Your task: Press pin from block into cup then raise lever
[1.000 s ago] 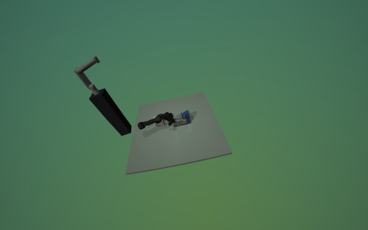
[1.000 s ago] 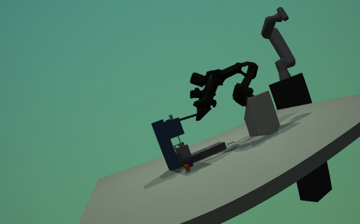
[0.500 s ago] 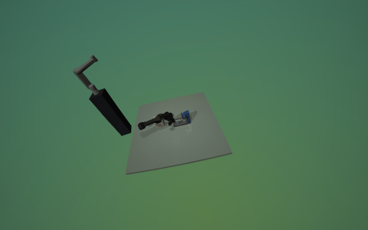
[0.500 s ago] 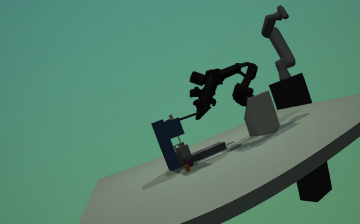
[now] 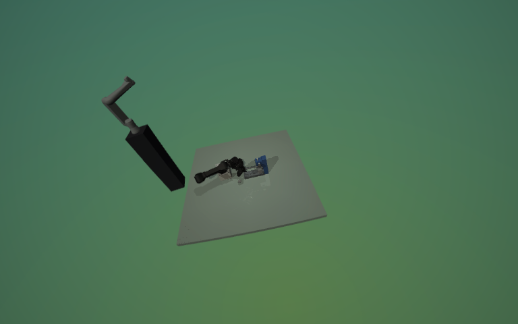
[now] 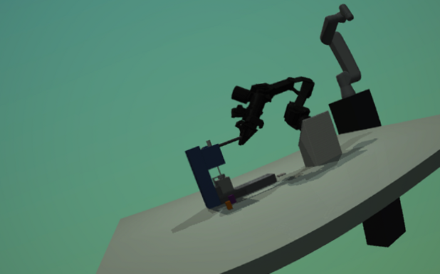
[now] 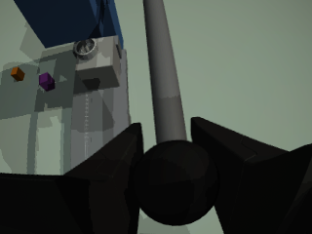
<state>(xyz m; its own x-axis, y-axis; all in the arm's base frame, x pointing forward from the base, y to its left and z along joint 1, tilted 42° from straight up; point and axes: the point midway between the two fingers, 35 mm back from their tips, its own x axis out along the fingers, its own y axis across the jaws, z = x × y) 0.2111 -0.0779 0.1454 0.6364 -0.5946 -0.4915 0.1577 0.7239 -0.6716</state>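
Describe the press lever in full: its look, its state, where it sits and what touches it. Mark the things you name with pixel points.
The lever (image 6: 229,141) (image 7: 166,83) is a slim, straight, round grey rod, metallic in look, ending in a black ball knob (image 7: 176,182). It juts from the upper part of the blue press (image 6: 199,179) (image 7: 63,21) (image 5: 266,164), over the bed side, rising slightly toward its free end in the exterior view. The gripper (image 6: 243,140) (image 7: 167,129) is shut on the knob. How the rod is hinged cannot be made out.

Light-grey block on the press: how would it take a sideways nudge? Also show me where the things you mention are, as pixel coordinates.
The light-grey block (image 6: 225,184) (image 7: 101,69) looks rigid, with crisp edges. Its flat faces make rolling unlikely. Its boxy shape suggests it would probably slide before tipping.
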